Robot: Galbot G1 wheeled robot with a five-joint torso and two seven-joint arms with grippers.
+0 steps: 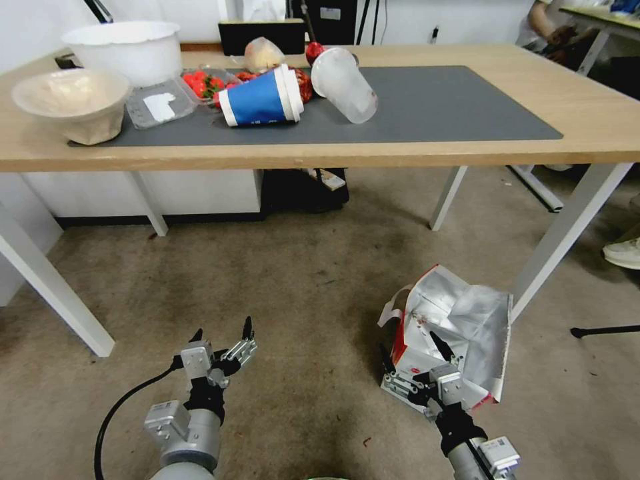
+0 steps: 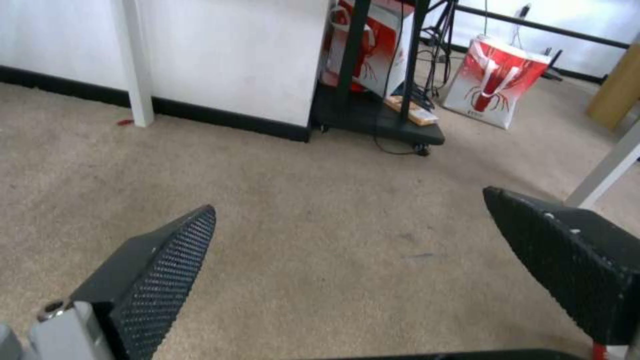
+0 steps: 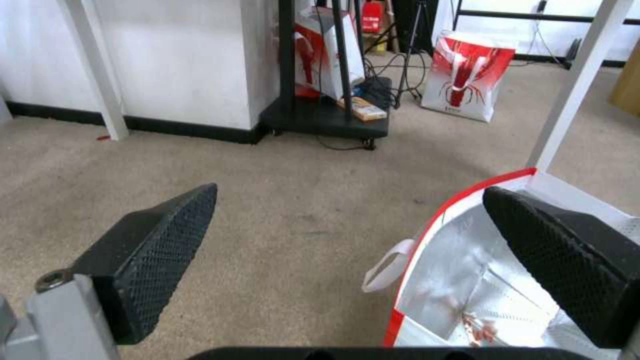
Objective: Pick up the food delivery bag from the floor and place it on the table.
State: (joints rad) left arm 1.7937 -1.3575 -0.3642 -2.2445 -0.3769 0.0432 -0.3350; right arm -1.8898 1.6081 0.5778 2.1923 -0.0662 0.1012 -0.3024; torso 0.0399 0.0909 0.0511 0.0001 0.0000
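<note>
The food delivery bag (image 1: 467,320) stands open on the floor (image 1: 300,280) by the table's right front leg, white with red edges and silver foil lining. My right gripper (image 1: 408,345) is open at the bag's near left rim. In the right wrist view one finger (image 3: 567,260) hangs over the foil-lined mouth of the bag (image 3: 460,270), the other finger (image 3: 153,250) is outside over bare floor, and a white handle (image 3: 387,267) droops from the rim. My left gripper (image 1: 222,330) is open above the floor, well to the left of the bag. The table (image 1: 587,113) with its dark grey mat (image 1: 453,107) lies ahead.
On the mat's left half lie a tipped blue cup (image 1: 260,97), a clear plastic cup (image 1: 343,83), a strawberry tray (image 1: 203,83) and two white bowls (image 1: 70,100). White table legs (image 1: 567,233) flank the bag. Beyond stand a black cart (image 3: 327,117) and another red-and-white bag (image 3: 467,75).
</note>
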